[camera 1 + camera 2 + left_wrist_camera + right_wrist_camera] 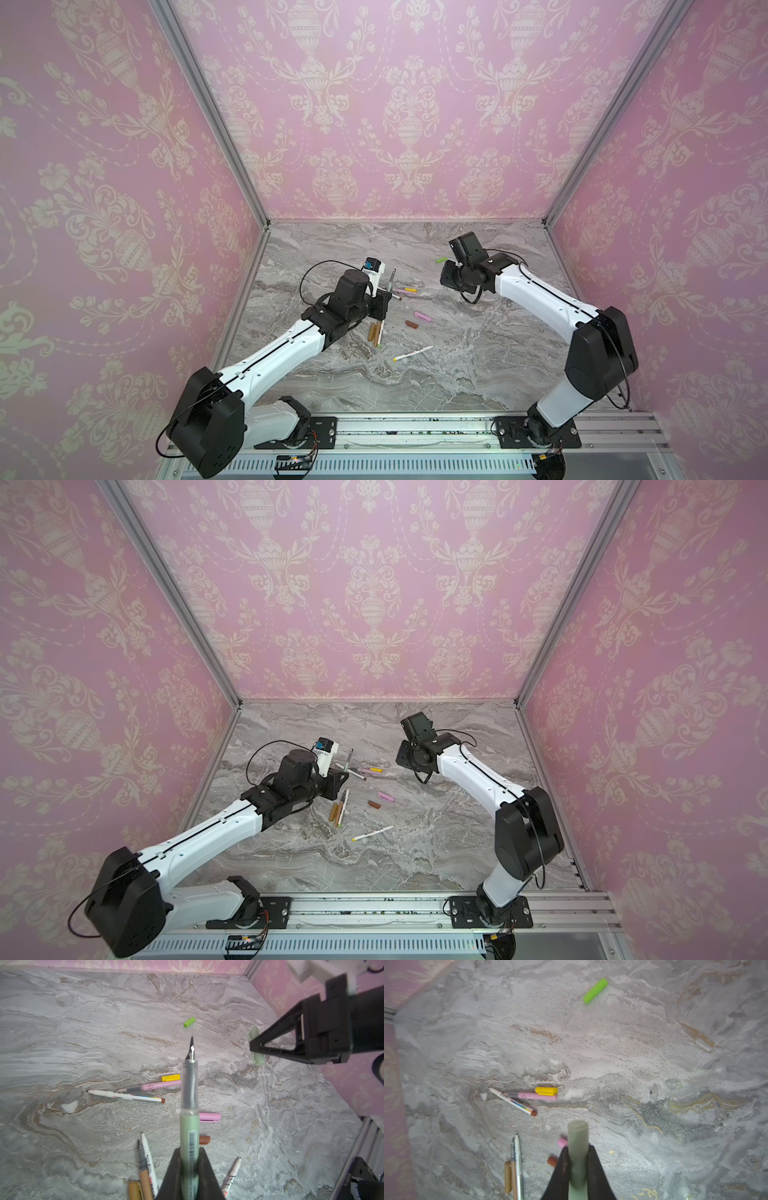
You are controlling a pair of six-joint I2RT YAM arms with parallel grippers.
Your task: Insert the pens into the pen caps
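- The yellow-ended white pen [413, 353] lies alone on the grey marbled tabletop [478, 374]. It is on the near side of the pink cap [423, 316] and well apart from it.
- The tan cap [507, 1176], the tan pen [514, 1176] and the green-ended white pen [149, 1159] lie side by side. They are to the left of the pink cap and slightly nearer. In both top views the left wrist partly covers them.
- The brown cap [412, 324] lies just beside the pink cap on its near left. The two do not touch.
- The pink cap itself lies flat.
- The left fingers [171, 1176] are clamped on the barrel of the sage green pen [189, 1126], to the left of the pink cap and a little beyond it. The pen is held off the tabletop with its bare nib pointing up and away (a barcode label faces the wrist camera).
- Beyond the pink cap lies the pink pen [537, 1096], with the yellow cap [546, 1091] touching its rear end. The brown-ended white pen [515, 1102] lies at an angle to the pink pen, and their tips meet.
- The right fingers [560, 1167] are clamped on the pale sage cap [578, 1132], beyond the pink cap and to its right. The cap is held above the tabletop, apart from the sage green pen's nib.
- The bright green cap [595, 990] lies alone, farthest beyond the pink cap and to its right.
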